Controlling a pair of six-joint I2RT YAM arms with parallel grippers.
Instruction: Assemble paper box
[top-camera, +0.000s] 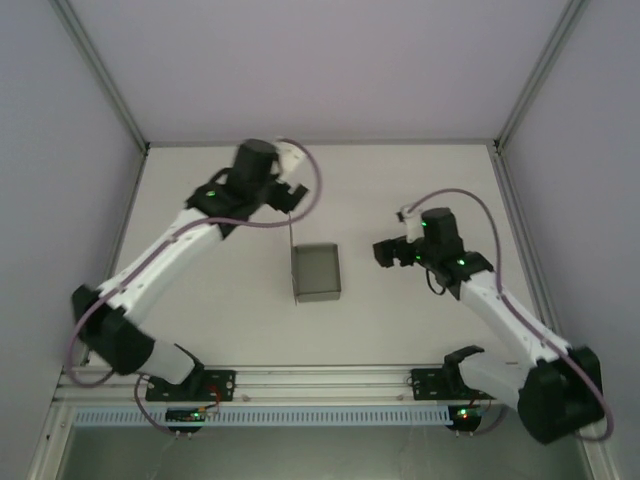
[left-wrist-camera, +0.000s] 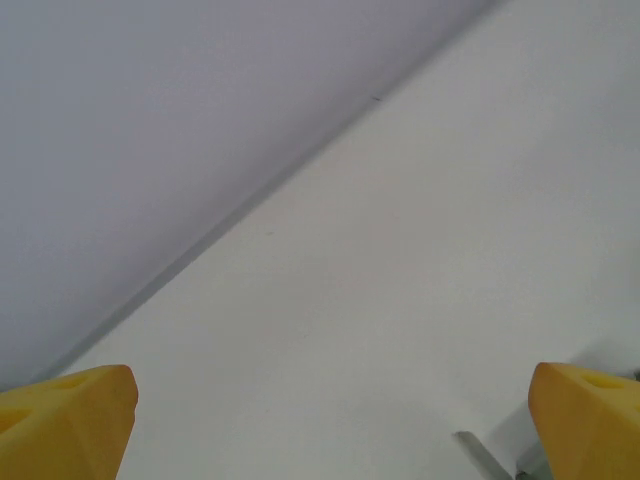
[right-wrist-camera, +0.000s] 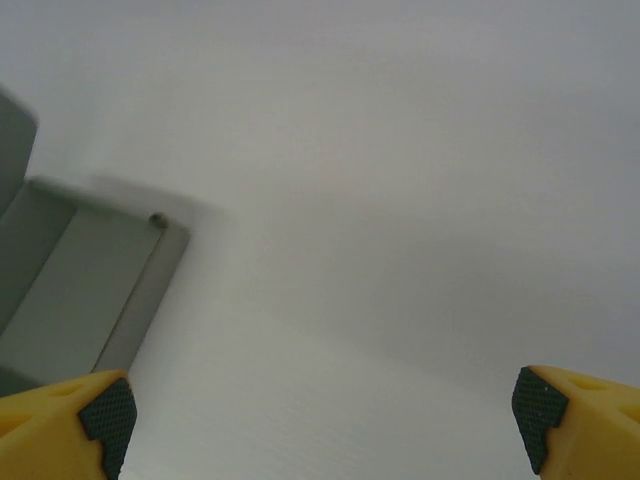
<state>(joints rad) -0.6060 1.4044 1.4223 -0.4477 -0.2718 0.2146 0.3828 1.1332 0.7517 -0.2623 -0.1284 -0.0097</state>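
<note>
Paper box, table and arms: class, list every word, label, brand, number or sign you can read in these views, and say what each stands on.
No readable text anywhere.
The paper box is plain grey card with no print.
The table is unmarked white.
The left pincer and the right pincer show plain yellow tips with no lettering.

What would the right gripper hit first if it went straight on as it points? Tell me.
Most likely the bare table: the right gripper, open, frames plain tabletop, while the paper box sits off to one side. Depth is unclear.
</note>
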